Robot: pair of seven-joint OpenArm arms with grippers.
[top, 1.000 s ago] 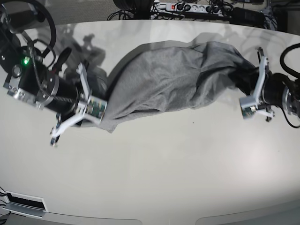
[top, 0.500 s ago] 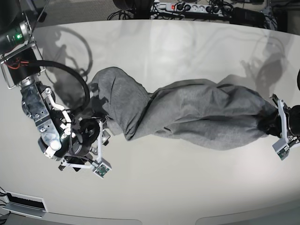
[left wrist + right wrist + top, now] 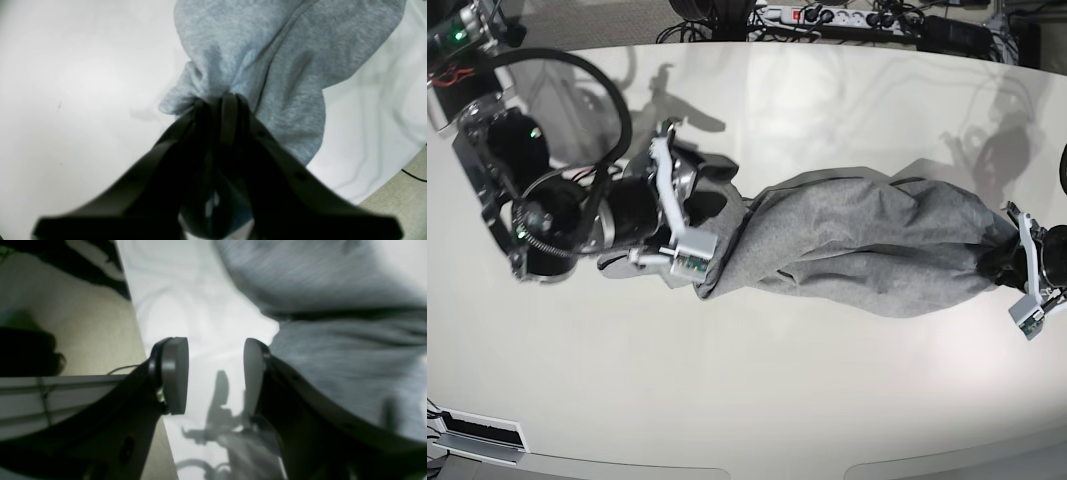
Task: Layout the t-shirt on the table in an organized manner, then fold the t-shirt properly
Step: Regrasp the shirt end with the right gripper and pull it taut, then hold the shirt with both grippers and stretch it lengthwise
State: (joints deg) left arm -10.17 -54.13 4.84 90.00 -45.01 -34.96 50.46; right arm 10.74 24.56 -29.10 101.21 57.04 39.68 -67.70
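Moved: right tool (image 3: 213,373) has swung from the near-left bench (image 3: 757,400) up to the t-shirt's (image 3: 867,245) left end.
Right tool: jaws apart, nothing between the pads, cloth just beside one pad (image 3: 252,373).
Left tool (image 3: 218,106): closed on the t-shirt's right end.
T-shirt: bunched lengthwise, stretched left to right across mid-bench.

The t-shirt (image 3: 867,243) lies bunched in a long, rumpled band across the glossy tabletop (image 3: 757,400). The left gripper (image 3: 1017,265) meets its end at the view's right, and the right gripper (image 3: 682,215) sits over the opposite end. A power strip (image 3: 827,15) lies beyond the far edge.
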